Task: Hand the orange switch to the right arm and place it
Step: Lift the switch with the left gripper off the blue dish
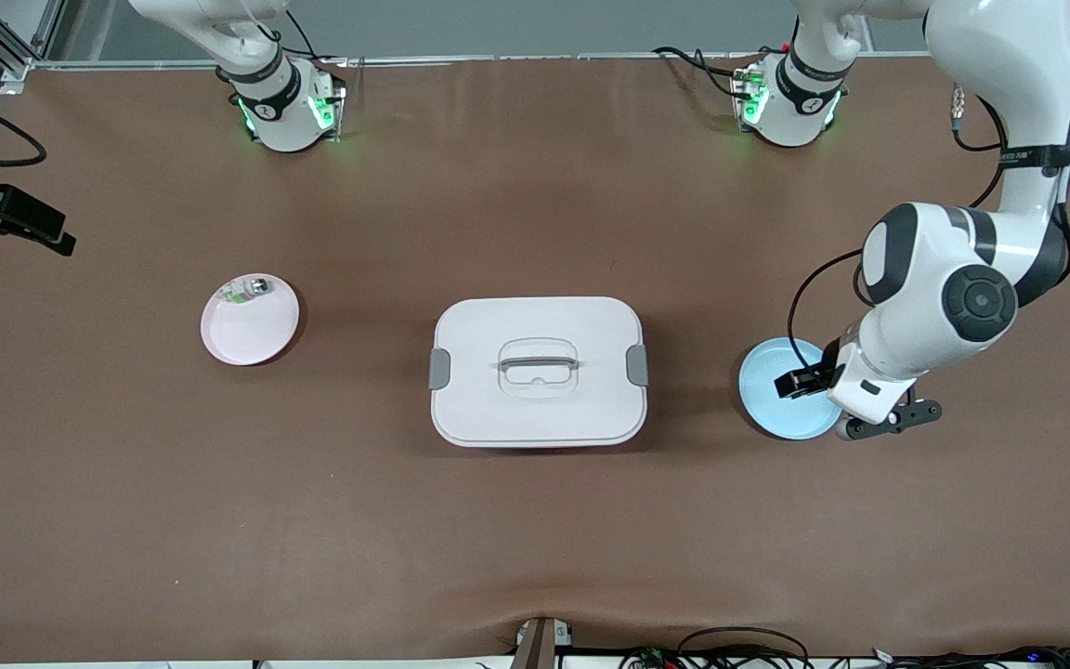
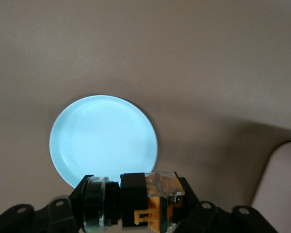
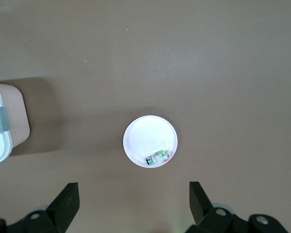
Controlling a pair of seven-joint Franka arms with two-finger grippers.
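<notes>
The orange switch (image 2: 153, 204), a small black block with an orange part and a clear round cap, sits crosswise between the fingers of my left gripper (image 2: 136, 206), which is shut on it. In the front view that gripper (image 1: 797, 383) hangs high above the light blue plate (image 1: 781, 413), with the switch (image 1: 800, 382) showing as a dark block. The plate (image 2: 103, 138) is bare. My right gripper (image 3: 133, 201) is open and holds nothing, high over the table near the pale pink plate (image 3: 148, 136). Both arms' bases show in the front view.
A white lidded box (image 1: 538, 372) with grey clips stands mid-table between the two plates. The pink plate (image 1: 252, 325) holds a small green-and-silver piece (image 1: 247, 291). My black right gripper (image 1: 6, 218) juts in at the right arm's end.
</notes>
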